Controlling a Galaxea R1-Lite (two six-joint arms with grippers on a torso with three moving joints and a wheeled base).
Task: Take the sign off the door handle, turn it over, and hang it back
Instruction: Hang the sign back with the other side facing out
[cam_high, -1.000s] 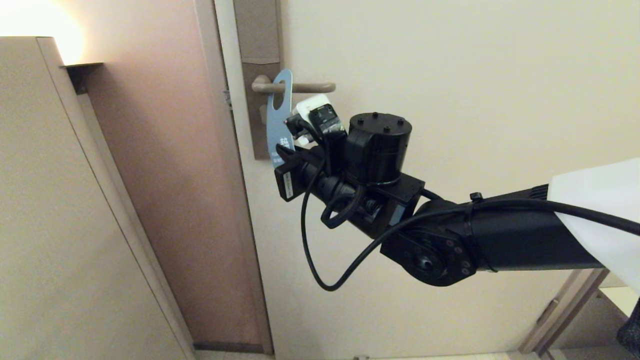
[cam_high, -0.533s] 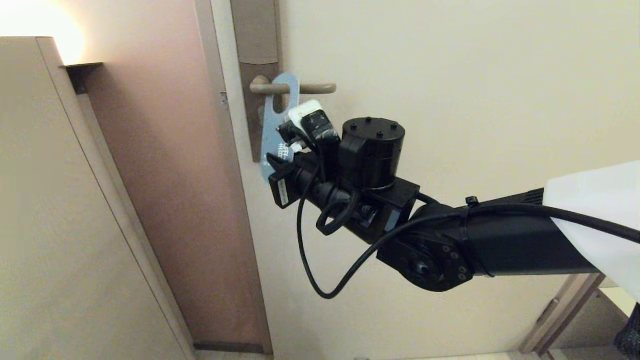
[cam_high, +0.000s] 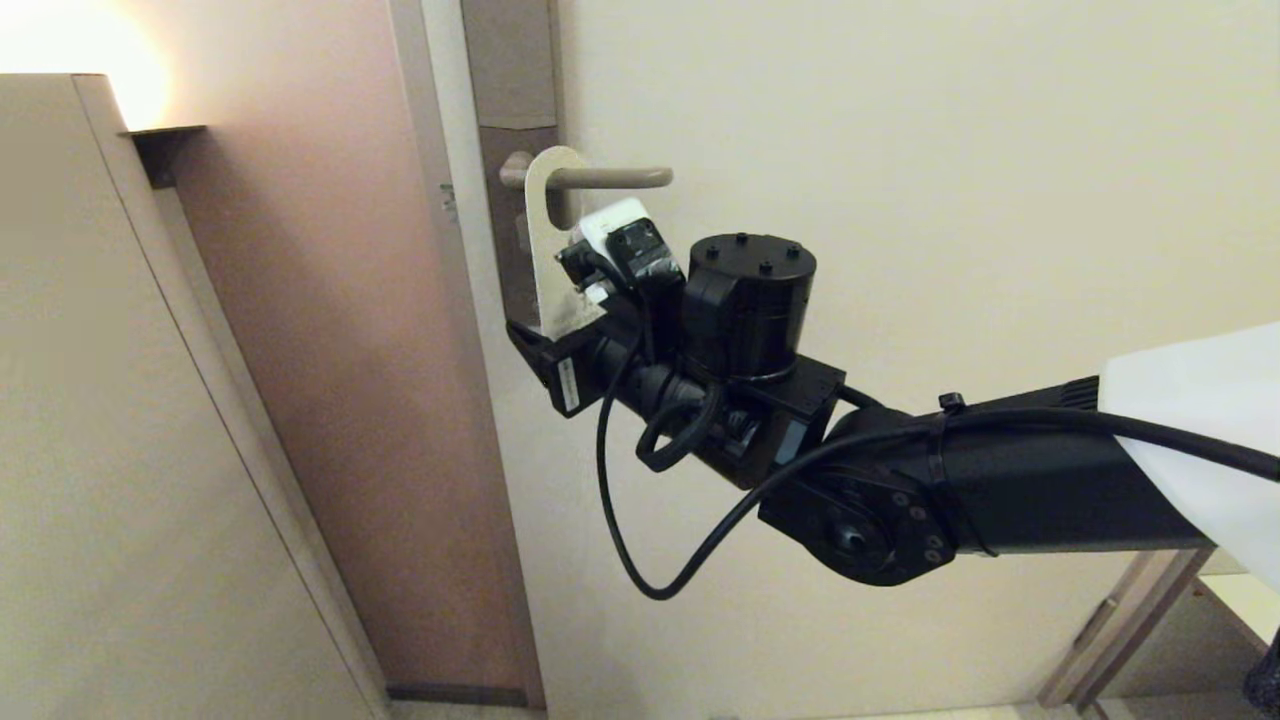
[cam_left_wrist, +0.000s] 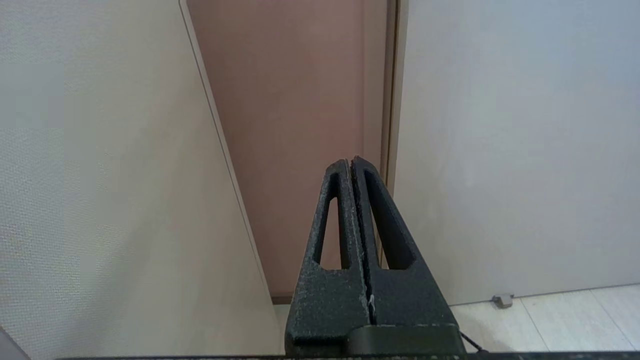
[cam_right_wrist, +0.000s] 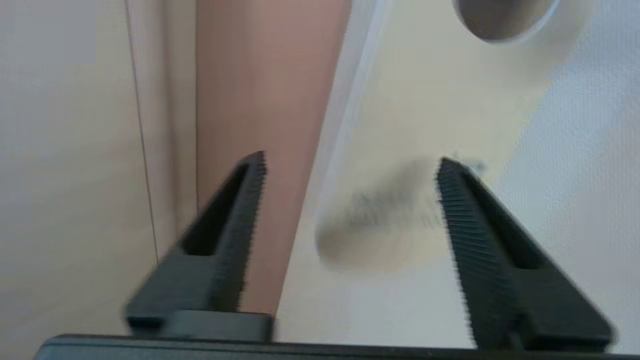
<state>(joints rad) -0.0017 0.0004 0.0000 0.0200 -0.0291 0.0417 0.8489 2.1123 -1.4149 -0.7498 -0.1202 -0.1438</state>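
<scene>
The sign (cam_high: 550, 250) hangs by its hole on the door handle (cam_high: 615, 178), with its white face towards me and its lower end hanging nearly straight down. The handle sticks out from a tall grey-brown plate (cam_high: 515, 90) on the door. My right gripper (cam_high: 555, 335) is at the sign's lower end, partly hidden by its wrist camera. In the right wrist view the right gripper (cam_right_wrist: 351, 159) is open, and the blurred white sign (cam_right_wrist: 400, 125) lies between the spread jaws, touching neither. My left gripper (cam_left_wrist: 351, 161) is shut and empty, low down, facing the door frame.
The cream door (cam_high: 900, 150) fills the right. A pinkish-brown wall panel (cam_high: 330, 300) stands left of the door frame. A beige cabinet side (cam_high: 100, 450) is at the far left, with lamp glow above it. A door stop (cam_left_wrist: 502, 300) sits on the floor.
The sign has turned on the handle from its blue face to its white face. My right gripper has shifted a little to the left.
</scene>
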